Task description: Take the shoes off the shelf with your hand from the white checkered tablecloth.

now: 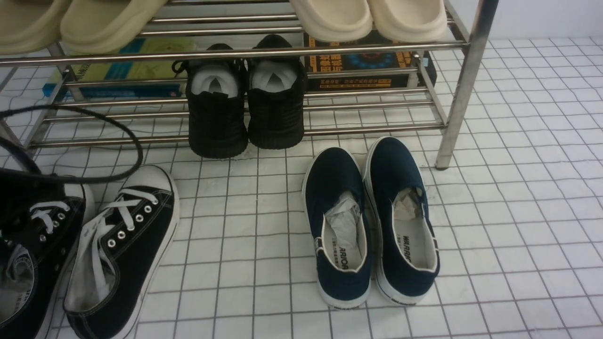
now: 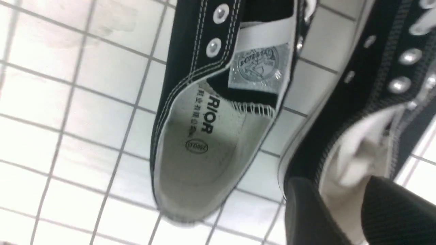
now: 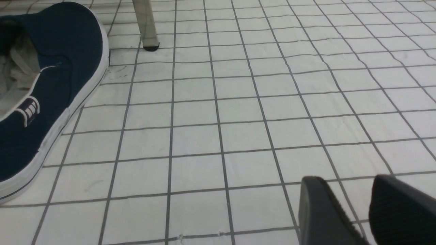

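Observation:
The two black canvas sneakers with white laces lie on the white checkered tablecloth [image 1: 518, 212] at the near left, off the shelf [image 1: 464, 84]. One sneaker [image 1: 125, 245] lies clear. The other sneaker [image 1: 33, 235] is partly under my left gripper [image 1: 21, 197] and its looping cables. In the left wrist view my left gripper [image 2: 344, 200] hovers above the right-hand sneaker's [image 2: 368, 68] opening, fingers apart, with the pale lining between them. The other sneaker [image 2: 204, 136] lies beside it. My right gripper [image 3: 354, 194] is open and empty, low over the cloth [image 3: 238, 112].
All-black knit shoes [image 1: 245, 103] stand on the rack's lower tier. Navy slip-ons [image 1: 372, 221] lie on the cloth in front of the rack; one [image 3: 51, 85] is near my right gripper. Beige slippers [image 1: 367, 16] sit on the upper tier, with boxes [image 1: 362, 66] behind. A rack leg [image 3: 146, 23] stands ahead.

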